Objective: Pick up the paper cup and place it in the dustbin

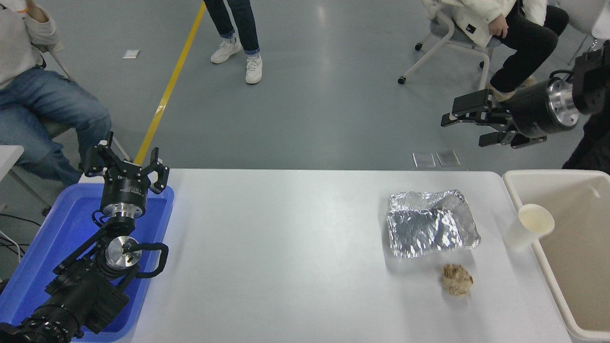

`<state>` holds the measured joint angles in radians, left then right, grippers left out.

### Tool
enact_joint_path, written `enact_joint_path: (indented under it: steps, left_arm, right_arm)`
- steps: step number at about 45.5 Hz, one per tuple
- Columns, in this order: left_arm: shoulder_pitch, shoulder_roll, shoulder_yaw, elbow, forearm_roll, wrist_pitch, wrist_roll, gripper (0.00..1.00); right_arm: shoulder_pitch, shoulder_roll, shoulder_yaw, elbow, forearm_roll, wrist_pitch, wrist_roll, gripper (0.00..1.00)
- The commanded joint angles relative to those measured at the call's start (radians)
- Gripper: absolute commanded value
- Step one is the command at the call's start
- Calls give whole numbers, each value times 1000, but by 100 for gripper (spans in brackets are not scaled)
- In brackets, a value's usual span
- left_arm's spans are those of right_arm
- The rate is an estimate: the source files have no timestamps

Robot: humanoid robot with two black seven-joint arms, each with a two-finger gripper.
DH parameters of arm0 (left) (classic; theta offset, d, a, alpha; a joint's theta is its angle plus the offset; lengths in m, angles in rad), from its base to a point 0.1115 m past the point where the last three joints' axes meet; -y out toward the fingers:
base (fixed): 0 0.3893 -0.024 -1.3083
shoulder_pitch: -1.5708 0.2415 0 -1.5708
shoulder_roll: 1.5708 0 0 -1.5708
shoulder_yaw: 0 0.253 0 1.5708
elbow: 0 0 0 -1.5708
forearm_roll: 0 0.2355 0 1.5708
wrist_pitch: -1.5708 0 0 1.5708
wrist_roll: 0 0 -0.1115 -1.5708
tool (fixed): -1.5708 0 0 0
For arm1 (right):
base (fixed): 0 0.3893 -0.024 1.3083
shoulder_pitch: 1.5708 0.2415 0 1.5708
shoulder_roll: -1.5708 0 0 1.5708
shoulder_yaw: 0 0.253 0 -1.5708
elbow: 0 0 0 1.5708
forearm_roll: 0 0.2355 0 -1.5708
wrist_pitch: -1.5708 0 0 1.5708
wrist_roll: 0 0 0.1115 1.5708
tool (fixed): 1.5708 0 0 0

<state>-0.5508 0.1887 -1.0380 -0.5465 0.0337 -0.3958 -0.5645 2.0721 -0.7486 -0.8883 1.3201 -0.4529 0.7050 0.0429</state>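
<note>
Head view: The right gripper hangs in the air beyond the far edge of the white table, its arm entering from the right edge of the frame and its fingers pointing toward the picture's left. The jaws stand wide apart and hold nothing. Well below the gripper and a little to its right, the paper cup stands upright on the table, its cream inside showing, just beside the near-left wall of the dustbin; whether cup and rim touch cannot be told. The dustbin lies below and to the right of the gripper, running off the frame's right edge. Below the gripper and slightly left rests a crinkled silver foil tray, and nearer the camera than that lies a crumpled brown paper ball, both apart from the cup.

Far across the table from the right gripper, the left gripper sits parked at the lower left over a blue plastic tray, fingers spread and empty. On the grey floor beyond the table, people sit on chairs at the upper left and upper right, and another person's legs stand by a yellow floor line.
</note>
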Motion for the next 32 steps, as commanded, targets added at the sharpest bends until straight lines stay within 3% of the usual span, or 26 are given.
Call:
enact_joint_path:
  steps: [1,13,32]
  left_arm:
    - [0,0,0,-1,0,0,0,99]
    - [0,0,0,0,-1,0,-1,99]
    - [0,0,0,0,-1,0,-1,99]
  right_arm:
    - [288,0,-224,240,-47,80,5,100]
    - [459,48,-351,409,-40,80,5,100]
    - [454,118,-382,398,-41,80,-5,100]
